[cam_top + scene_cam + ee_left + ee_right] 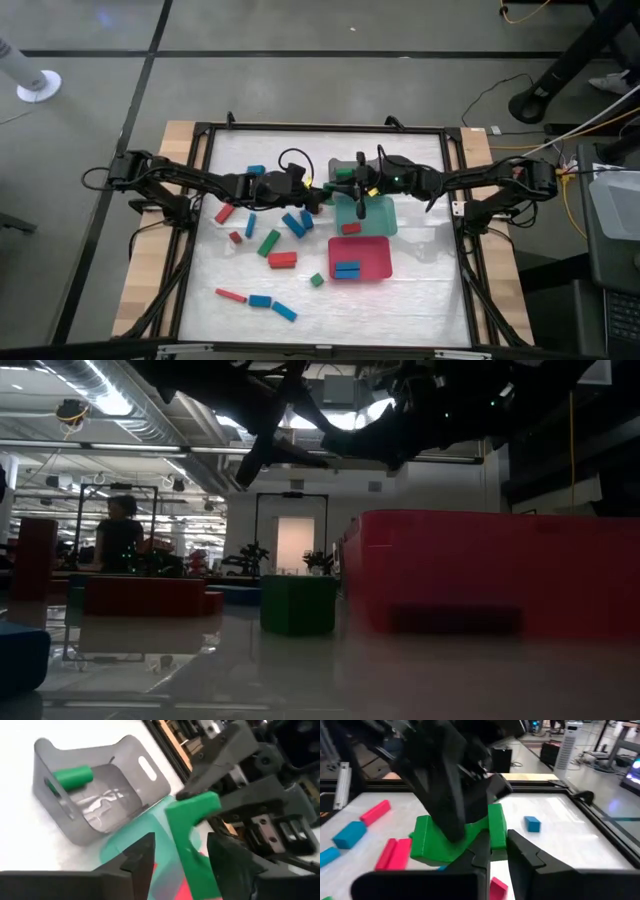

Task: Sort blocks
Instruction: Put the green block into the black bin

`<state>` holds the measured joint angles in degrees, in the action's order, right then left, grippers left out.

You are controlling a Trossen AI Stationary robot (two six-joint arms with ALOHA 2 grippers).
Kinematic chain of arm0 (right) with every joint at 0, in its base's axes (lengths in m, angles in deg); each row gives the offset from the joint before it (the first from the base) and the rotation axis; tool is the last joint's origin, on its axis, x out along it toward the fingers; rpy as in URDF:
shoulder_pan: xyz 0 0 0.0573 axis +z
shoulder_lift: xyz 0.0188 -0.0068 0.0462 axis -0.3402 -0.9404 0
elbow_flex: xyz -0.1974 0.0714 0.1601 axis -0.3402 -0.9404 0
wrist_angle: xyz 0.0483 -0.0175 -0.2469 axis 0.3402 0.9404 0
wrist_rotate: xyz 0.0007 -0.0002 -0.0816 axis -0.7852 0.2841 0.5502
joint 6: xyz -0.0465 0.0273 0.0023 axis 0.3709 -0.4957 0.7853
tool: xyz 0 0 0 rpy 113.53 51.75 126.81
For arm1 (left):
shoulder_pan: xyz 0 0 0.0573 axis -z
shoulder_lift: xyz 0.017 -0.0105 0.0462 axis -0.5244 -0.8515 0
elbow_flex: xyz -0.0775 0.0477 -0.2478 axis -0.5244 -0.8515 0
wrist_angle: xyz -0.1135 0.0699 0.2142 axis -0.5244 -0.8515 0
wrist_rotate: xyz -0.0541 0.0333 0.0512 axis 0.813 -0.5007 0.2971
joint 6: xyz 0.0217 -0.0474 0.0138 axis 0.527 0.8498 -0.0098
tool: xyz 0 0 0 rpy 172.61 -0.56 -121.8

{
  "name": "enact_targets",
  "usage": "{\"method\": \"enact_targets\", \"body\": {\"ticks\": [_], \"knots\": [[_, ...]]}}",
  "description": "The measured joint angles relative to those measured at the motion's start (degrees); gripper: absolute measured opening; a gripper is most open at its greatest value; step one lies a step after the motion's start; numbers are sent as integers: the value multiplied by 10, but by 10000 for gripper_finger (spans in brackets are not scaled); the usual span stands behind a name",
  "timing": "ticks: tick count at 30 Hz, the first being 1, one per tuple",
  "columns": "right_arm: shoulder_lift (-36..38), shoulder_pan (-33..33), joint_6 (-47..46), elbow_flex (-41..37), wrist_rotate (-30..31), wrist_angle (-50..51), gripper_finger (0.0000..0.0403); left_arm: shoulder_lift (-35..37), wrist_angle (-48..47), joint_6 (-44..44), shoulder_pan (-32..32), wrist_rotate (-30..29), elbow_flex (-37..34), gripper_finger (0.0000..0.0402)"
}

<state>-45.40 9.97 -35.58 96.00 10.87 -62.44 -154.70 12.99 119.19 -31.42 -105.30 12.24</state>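
A green arch block [187, 827] hangs in the air over the teal tray [378, 215], between my two grippers, which meet at the table's middle. My right gripper [497, 851] is shut on it. My left gripper [180, 857] is open, with one finger on either side of the arch's lower leg. Another green block [73, 777] lies inside the grey tray [127, 750]. Red, blue and green blocks [268, 242] lie loose on the table's left half. A red block [350, 228] lies in the teal tray, and blue blocks [347, 268] lie in the red tray [372, 252]. My right gripper pinches one end of the green arch [202, 801] between its two fingers [210, 767]. It comes nearly level from the table's right side. The arch is lifted clear above the teal tray, and its other leg reaches down between my left gripper's fingers.
The grey tray stands at the far middle, the teal tray right below the grippers and the red tray nearer the front. A black frame [455, 215] borders the white mat. A person [120, 540] shows far off in the room behind the table.
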Motion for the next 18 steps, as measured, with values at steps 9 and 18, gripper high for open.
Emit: {"method": "enact_targets", "body": {"ticks": [9, 18], "knots": [[9, -63, 7, 0, 3, 75, 45, 68, -86, -66, -39, 67, 0, 175], [9, -136, 38, 0, 59, 188, 47, 64, -87, -111, 14, 100, 0, 175]]}}
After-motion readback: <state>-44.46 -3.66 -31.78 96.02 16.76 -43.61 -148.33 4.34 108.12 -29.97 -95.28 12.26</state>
